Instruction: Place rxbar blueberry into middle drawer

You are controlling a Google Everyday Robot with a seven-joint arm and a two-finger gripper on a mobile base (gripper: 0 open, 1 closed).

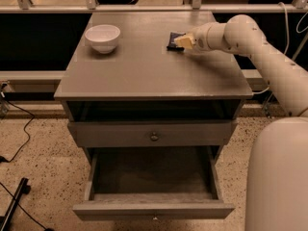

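Note:
The rxbar blueberry [173, 39] is a small dark flat bar lying on the grey cabinet top [144, 66], right of centre toward the back. My gripper [183, 42] reaches in from the right on the white arm and sits right at the bar's right edge, partly covering it. The middle drawer [153, 179] is pulled open below, wide and shallow, with a plain grey inside and nothing in it.
A white bowl [102, 37] stands at the back left of the cabinet top. The drawer above, with a round metal knob [154, 136], is shut. Black cables [14, 148] lie on the speckled floor at the left. The robot's white body [279, 177] fills the lower right.

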